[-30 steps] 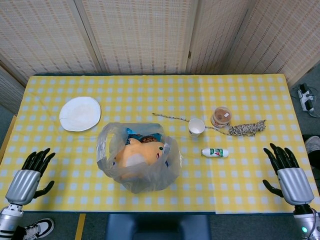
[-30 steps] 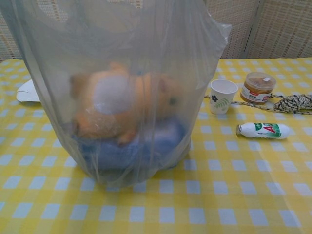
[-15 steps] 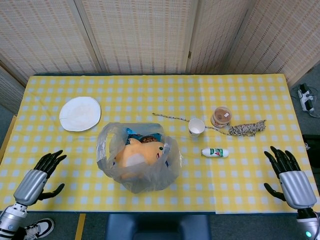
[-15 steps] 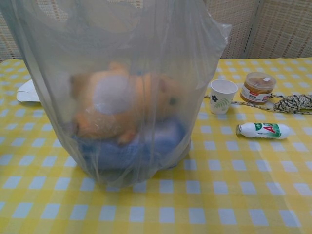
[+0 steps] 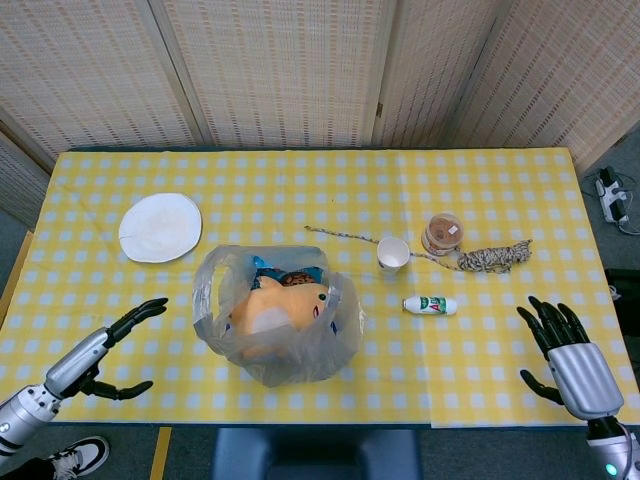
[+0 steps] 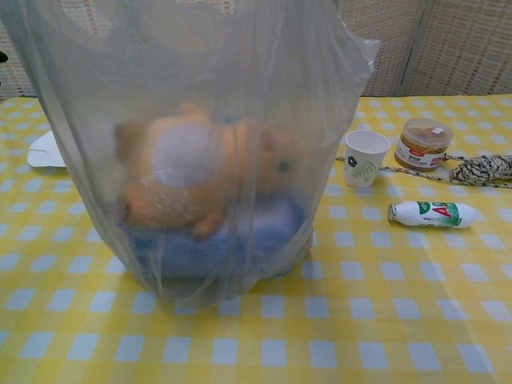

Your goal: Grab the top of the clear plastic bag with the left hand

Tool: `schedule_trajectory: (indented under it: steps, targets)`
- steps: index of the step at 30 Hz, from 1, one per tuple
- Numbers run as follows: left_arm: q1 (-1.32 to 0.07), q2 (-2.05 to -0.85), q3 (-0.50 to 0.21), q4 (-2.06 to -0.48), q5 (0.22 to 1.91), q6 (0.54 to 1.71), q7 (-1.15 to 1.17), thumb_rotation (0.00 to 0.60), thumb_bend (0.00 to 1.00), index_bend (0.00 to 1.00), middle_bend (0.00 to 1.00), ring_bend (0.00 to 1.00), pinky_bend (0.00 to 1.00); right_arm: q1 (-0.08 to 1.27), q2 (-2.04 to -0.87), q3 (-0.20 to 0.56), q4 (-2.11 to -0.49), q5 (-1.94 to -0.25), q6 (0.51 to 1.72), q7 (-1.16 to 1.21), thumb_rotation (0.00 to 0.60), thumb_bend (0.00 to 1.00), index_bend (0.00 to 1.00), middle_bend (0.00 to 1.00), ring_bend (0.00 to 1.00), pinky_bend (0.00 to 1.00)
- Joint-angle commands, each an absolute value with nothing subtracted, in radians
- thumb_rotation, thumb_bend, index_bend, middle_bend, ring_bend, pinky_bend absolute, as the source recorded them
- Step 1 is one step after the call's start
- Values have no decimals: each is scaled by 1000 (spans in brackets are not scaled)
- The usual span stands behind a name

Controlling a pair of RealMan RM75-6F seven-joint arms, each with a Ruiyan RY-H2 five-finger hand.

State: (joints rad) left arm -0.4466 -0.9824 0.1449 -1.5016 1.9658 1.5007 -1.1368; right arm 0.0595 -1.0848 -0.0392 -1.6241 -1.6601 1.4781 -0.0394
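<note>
Presently the clear plastic bag (image 5: pixel 277 315) stands near the front edge of the counter (image 5: pixel 480 200), a little left of centre, mouth gaping upward, an orange plush toy (image 5: pixel 272 305) inside on something blue. Left robot hand (image 5: pixel 112 350): released, fingers apart, holding nothing, raised at the front-left corner, well apart from the bag. Right robot hand (image 5: pixel 565 360): also released, fingers spread, idle at the front-right corner.

Risks, as I judge them:
- Bag film is thin and limp; the rim could fold away under the fingers, leaving only one layer pinched, or none.
- A low sideways approach could push the bag wall, topple it or slide it toward the counter edge.
- Fingers dipping too deep could catch the toy instead of the top.
- Chest view is almost filled by the bag, so the grasp can hardly be checked from there; only a fingertip of the left robot hand shows in it.

Surroundings: white plate (image 5: pixel 160 227) behind-left of the bag, off the direct path. Paper cup (image 5: pixel 393 254), lidded jar (image 5: pixel 442 233), small bottle (image 5: pixel 430 305) and coil of rope (image 5: pixel 493 257) all lie to the right. Nothing stands between hand and bag.
</note>
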Motion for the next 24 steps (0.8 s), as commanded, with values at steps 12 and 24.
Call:
schedule_trajectory:
  steps: [12, 24]
  targets:
    - [-575, -987, 129, -1501, 2001, 1560, -1344, 600, 131, 95, 38, 0, 0, 61, -1081, -45, -1621, -1666, 1477, -25, 600, 275, 0, 0, 0, 0]
    - [-647, -1014, 115, -1549, 1991, 1500, -1282, 600, 123, 99, 38, 0, 0, 65, -1071, -50, -1626, -1664, 1464, -19, 600, 275, 0, 0, 0, 0]
